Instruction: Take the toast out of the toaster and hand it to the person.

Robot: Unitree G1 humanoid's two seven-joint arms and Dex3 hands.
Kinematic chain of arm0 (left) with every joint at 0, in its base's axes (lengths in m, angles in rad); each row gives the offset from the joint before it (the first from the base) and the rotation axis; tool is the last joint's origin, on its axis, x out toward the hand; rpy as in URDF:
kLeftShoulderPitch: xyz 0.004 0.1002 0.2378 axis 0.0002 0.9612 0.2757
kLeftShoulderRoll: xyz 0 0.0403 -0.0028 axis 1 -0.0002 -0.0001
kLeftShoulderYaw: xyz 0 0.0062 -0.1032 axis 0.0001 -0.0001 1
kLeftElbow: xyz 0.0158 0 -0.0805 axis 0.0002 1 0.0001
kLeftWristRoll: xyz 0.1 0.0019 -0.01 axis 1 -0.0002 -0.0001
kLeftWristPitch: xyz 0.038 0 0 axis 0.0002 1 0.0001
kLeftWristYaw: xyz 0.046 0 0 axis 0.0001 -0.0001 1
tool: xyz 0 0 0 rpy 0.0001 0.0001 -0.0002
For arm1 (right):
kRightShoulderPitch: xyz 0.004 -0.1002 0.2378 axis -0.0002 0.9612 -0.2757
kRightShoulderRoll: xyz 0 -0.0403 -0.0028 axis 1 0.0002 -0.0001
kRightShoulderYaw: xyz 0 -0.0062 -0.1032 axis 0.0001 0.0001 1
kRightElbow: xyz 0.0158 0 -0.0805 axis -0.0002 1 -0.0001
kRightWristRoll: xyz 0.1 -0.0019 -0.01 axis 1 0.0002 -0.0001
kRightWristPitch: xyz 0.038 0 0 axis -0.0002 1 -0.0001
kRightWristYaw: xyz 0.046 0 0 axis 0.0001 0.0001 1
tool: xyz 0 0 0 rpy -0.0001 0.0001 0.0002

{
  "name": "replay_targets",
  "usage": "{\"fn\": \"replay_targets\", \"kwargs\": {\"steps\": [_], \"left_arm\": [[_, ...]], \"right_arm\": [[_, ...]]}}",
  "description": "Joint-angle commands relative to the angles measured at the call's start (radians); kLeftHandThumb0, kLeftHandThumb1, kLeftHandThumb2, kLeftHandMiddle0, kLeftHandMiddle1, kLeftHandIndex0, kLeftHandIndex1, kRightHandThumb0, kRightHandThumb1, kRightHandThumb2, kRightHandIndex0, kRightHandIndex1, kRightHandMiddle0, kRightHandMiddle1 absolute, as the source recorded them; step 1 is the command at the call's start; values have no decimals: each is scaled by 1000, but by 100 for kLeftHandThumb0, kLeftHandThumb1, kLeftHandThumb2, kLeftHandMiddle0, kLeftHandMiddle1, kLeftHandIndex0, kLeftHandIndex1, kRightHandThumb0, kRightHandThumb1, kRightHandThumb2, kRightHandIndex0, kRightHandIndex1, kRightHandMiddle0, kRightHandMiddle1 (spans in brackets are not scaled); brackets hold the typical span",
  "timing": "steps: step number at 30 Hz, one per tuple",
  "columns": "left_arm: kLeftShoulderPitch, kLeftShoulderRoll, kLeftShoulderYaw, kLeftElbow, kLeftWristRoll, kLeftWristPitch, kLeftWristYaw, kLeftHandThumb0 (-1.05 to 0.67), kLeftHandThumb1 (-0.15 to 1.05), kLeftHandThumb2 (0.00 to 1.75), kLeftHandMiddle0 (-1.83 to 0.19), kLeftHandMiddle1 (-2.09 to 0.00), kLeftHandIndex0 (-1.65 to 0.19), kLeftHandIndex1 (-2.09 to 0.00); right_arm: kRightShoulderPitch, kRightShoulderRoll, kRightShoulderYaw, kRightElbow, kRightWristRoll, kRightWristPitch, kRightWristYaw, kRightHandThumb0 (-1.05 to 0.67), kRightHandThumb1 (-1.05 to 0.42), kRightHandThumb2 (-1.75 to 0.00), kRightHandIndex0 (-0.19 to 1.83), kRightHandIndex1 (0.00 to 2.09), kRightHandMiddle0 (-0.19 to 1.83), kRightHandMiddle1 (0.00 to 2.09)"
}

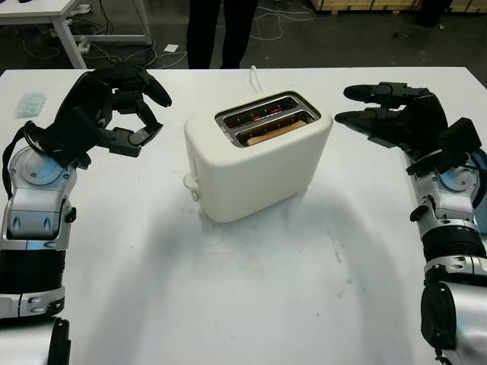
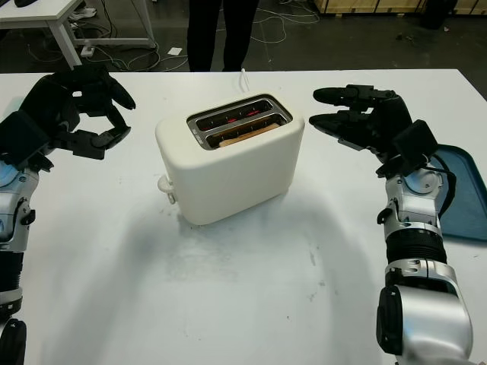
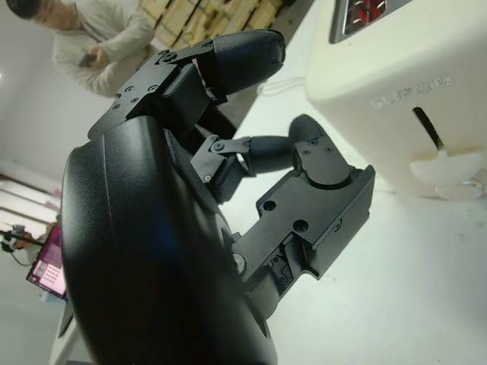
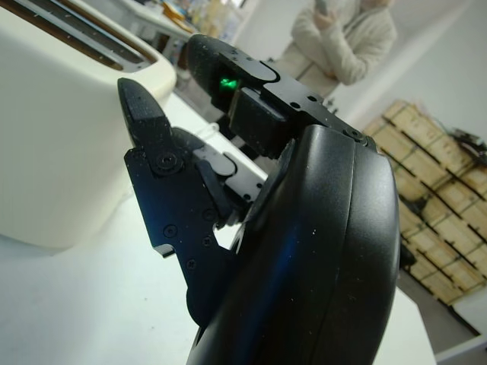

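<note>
A cream-white toaster point(image 1: 255, 163) stands in the middle of the white table point(image 1: 228, 304). A slice of toast point(image 1: 274, 131) sits low in its nearer slot, and the farther slot glows red inside. My left hand point(image 1: 152, 115) hangs above the table to the left of the toaster, nearly closed and holding nothing. My right hand point(image 1: 346, 105) is raised to the right of the toaster, level with its top, open, with its fingers pointing at it. A person in dark trousers point(image 1: 221, 30) stands at the far edge of the table, with a light sweater point(image 4: 346, 42) visible in the right wrist view.
The toaster's lever point(image 1: 190, 182) sticks out of its left end. A white cord point(image 1: 255, 76) runs off behind it. A blue tray point(image 2: 466, 190) lies at the right edge. A small pale blue packet point(image 1: 30, 104) lies far left. Another white table point(image 1: 46, 15) stands beyond.
</note>
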Motion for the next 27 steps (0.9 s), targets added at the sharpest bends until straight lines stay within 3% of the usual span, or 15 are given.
{"fn": "replay_targets", "kwargs": {"steps": [1,7,11,16,19,22,27], "left_arm": [[-11,10,-8,-4,24,-2,10,6,52,108,-84,-129,-66,-120],[-19,6,-11,14,22,-25,12,5,54,111,-89,-126,-70,-118],[-23,2,-10,24,10,-30,6,6,48,112,-90,-124,-70,-117],[-32,-9,1,21,-43,26,-13,30,24,105,-79,-139,-62,-125],[-28,-12,1,-11,-56,74,-5,45,22,98,-71,-143,-59,-129],[-28,-20,6,4,-75,47,-19,54,19,101,-67,-149,-57,-135],[-24,-26,9,3,-70,46,-18,56,17,103,-65,-151,-56,-139]], "right_arm": [[-17,3,-4,1,6,-5,-2,-33,-75,0,119,1,107,0],[-20,3,-3,6,4,-10,-4,-32,-75,0,119,0,107,0],[-26,4,-6,18,8,-14,3,-31,-75,0,119,1,108,0],[-25,-2,-5,16,8,-3,7,-33,-75,0,119,0,107,0],[-25,-5,-6,22,8,-13,13,-33,-75,0,118,0,107,0],[-21,-4,-7,18,5,-21,11,-32,-76,0,118,0,106,0],[-21,-1,-11,22,12,-14,18,-33,-76,0,119,0,107,0]]}}
